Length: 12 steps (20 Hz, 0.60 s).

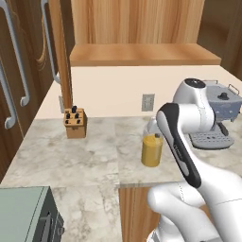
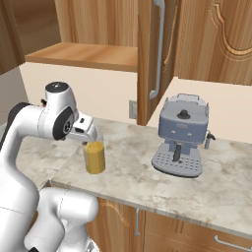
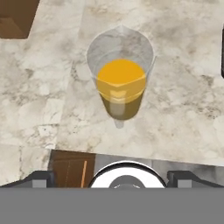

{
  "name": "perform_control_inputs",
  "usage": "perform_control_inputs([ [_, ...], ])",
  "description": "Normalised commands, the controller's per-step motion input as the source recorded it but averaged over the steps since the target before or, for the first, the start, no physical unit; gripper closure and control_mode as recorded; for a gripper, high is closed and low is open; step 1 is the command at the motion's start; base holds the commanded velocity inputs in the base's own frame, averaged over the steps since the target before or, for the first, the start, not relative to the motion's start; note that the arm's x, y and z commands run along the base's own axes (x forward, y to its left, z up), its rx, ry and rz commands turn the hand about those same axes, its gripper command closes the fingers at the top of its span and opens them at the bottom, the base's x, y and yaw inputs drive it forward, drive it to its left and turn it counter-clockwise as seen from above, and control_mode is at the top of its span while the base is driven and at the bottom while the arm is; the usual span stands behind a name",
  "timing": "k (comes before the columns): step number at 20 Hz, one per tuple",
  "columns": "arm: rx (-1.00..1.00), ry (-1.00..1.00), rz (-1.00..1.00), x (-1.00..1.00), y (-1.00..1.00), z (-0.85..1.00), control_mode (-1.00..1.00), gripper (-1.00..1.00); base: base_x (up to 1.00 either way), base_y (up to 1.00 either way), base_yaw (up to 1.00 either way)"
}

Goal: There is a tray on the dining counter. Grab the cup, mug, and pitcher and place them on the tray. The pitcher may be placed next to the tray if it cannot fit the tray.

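Near the counter's front edge: pitcher pickup

Over the pitcher (image 3: 120, 81), your gripper (image 3: 111, 177) hangs with jaws spread wide, nothing held. Pitcher stands upright near the counter (image 1: 85, 156) front edge, left of the coffee machine (image 2: 181, 135). You're on the approach; next, descend, straddle the glass, close.

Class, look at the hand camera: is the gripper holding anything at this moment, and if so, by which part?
Nothing is held. The gripper is open and hangs above the pitcher, which stands free on the counter with orange liquid inside.
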Motion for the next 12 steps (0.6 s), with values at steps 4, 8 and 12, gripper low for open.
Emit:
perform_control_inputs([
  [4,-0.02,0.00,-0.05,0.16,-0.02,-0.08,-1.00,-1.00,0.00,0.00,0.00],
  [8,-0.05,0.00,-0.07,0.25,0.00,-0.12,-1.00,-1.00,0.00,0.00,0.00],
  [12,-0.03,0.00,-0.02,0.31,0.00,-0.13,-1.00,-1.00,0.00,0.00,0.00],
])
